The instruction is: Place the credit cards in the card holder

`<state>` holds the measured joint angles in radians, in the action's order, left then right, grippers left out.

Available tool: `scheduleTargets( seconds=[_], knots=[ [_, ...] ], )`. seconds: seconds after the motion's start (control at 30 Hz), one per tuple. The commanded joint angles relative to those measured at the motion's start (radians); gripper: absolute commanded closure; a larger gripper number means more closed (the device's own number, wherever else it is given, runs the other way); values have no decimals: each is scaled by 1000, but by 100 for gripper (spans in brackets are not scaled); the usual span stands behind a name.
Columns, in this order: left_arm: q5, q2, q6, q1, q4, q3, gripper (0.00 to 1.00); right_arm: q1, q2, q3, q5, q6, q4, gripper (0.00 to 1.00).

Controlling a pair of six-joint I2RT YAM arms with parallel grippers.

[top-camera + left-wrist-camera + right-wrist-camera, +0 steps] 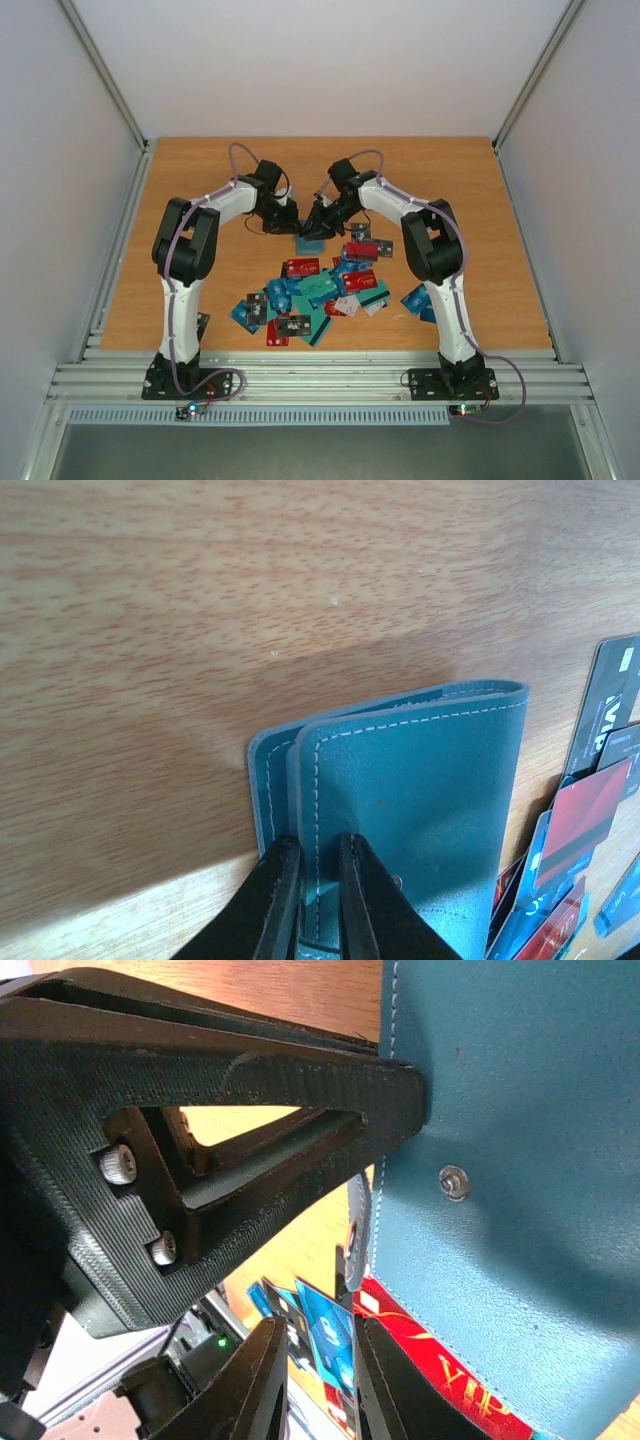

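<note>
The brown wooden counter (190, 190) has a heap of credit cards (318, 292) lying from its middle toward 6 o'clock.

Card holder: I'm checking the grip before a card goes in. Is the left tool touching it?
Touching. The left wrist view shows the left tool clamped on the near edge of the card holder.
</note>
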<state>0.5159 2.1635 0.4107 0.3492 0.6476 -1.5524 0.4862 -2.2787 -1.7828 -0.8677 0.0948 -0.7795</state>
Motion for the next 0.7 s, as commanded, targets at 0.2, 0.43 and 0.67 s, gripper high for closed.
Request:
scheduleTargets(
  seconds=[0.2,0.43,0.67],
  knots=[
    [-53,37,-21,4,49,1,87,9,-28,-52,38,-14,-56,80],
    [-50,39,-19,4,49,-6,87,18,-60,-86,32,-18,-72,81],
    [-48,39,-21,5,47,-6,88,18,-76,-103,35,-25,-82,81]
  ],
)
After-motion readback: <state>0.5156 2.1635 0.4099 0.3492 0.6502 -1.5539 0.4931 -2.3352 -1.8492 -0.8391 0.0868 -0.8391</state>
